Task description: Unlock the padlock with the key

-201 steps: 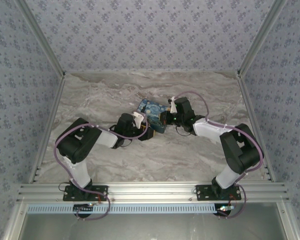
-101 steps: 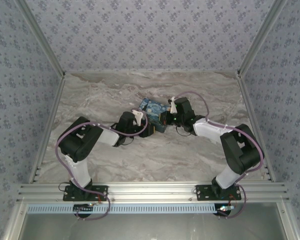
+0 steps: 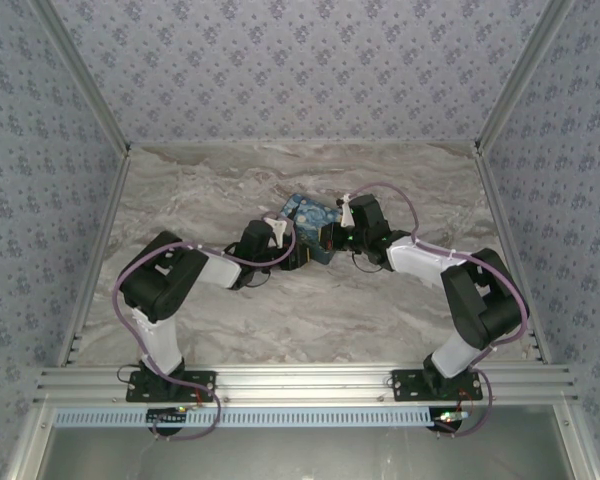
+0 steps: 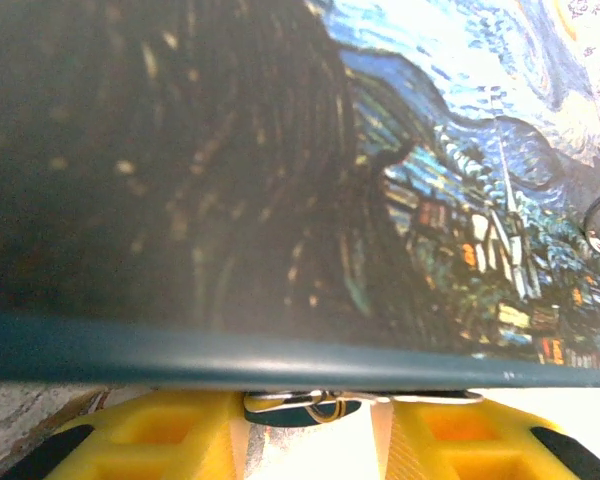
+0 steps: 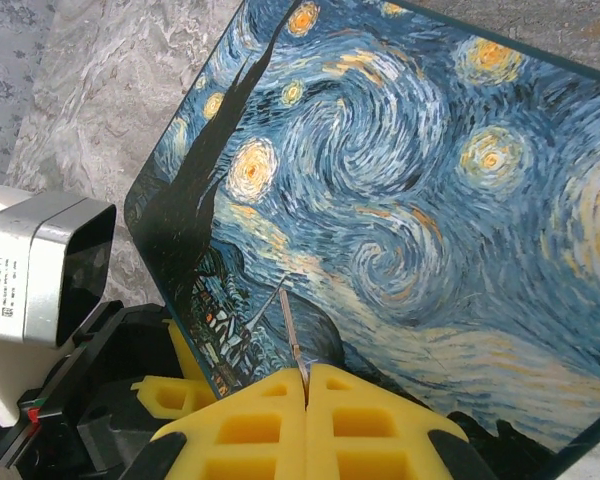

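Here padlock [image 4: 302, 407] lies inside left pincer's [image 4: 310, 425] gap; box [image 4: 280, 200] edge just above.

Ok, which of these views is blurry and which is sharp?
Left wrist: the box is too close, its dark print smeared out of focus, a pale sheen along its edge. Right wrist: its swirls are crisp. Top external: even light.

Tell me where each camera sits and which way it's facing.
Top external: above and behind the bases, looking down at the table; both arms show, meeting at the box.
Left wrist: on the left arm, pressed close to the box; left gripper at the bottom, padlock between its fingers.
Right wrist: on the right arm, facing the box's printed face; right gripper pinches the key.
Shared: all three see the box.
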